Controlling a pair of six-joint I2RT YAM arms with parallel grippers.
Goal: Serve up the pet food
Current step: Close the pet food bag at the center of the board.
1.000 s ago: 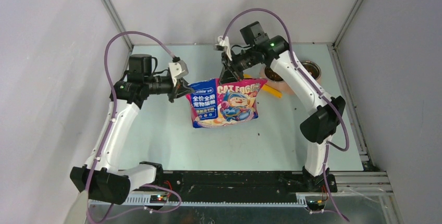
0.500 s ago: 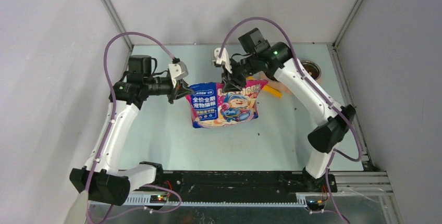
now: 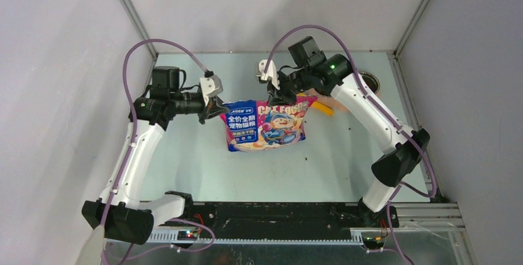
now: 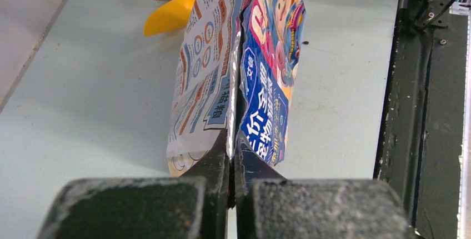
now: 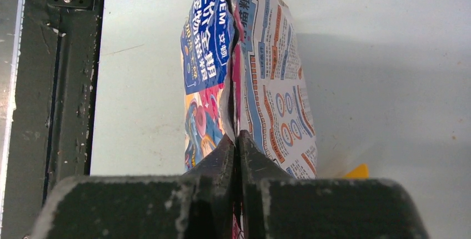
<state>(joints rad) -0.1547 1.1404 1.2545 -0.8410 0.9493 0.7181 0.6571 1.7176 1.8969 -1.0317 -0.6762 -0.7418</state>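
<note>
L claw (image 4: 233, 144) clamped on bag (image 3: 265, 126) at top-L edge; R claw (image 5: 237, 139) clamped at middle of top edge. Pet food (image 3: 369, 83) shows in metal bowl (image 3: 376, 77), far-R corner. Scoop (image 3: 321, 107) just behind bag's R edge. Bare surface (image 3: 185, 154) L and near-side of bag.

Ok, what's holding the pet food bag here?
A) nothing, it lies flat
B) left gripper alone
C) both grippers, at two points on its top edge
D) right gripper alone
C: the left gripper and the right gripper are each shut on the top edge of the pet food bag, the left one at the left end, the right one near the middle.
</note>
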